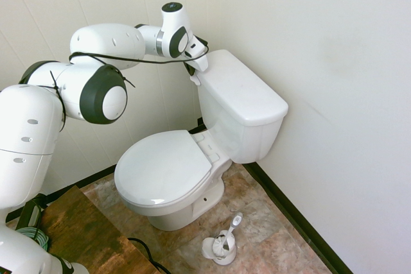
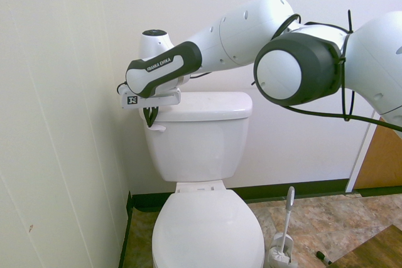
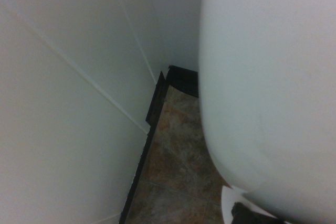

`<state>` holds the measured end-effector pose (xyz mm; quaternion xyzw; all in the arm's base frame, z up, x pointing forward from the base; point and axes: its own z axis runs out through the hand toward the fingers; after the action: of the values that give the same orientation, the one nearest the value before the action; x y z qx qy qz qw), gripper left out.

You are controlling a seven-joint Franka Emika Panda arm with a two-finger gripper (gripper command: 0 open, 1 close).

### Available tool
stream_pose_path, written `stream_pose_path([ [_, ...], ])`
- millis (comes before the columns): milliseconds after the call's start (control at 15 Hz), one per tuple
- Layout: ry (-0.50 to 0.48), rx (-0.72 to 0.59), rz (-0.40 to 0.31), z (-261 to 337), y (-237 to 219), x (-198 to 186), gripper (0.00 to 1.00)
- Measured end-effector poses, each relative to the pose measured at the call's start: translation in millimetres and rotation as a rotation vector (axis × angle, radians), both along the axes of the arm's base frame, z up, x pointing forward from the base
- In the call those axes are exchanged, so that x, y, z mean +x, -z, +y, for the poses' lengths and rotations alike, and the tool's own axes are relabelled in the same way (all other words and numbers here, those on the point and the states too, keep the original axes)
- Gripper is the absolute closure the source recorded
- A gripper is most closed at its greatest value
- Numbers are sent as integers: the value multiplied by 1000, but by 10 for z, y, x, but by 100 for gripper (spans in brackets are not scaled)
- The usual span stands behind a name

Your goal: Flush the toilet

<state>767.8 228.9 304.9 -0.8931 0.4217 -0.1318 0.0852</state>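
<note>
A white toilet-brush holder with its brush sits on the brown tiled floor at the bottom of the first exterior view, just in front of the toilet, which fills the centre of the frame with its seat lid down. Behind the bowl, the boxy tank stands against the rear wall. At the tank's upper left corner, the white arm's gripper hangs beside the small flush lever; whether its fingers are parted or closed cannot be told. White wall panels close in the corner.
</note>
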Motion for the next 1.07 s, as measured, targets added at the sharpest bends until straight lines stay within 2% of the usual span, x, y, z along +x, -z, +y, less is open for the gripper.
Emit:
stream_pose_path([
  [333,25,14,20,-75,224,25,100],
  [733,31,31,15,-62,273,48,100],
  [933,25,35,13,-44,181,23,100],
  [1067,8,35,-3,-52,-107,-40,100],
])
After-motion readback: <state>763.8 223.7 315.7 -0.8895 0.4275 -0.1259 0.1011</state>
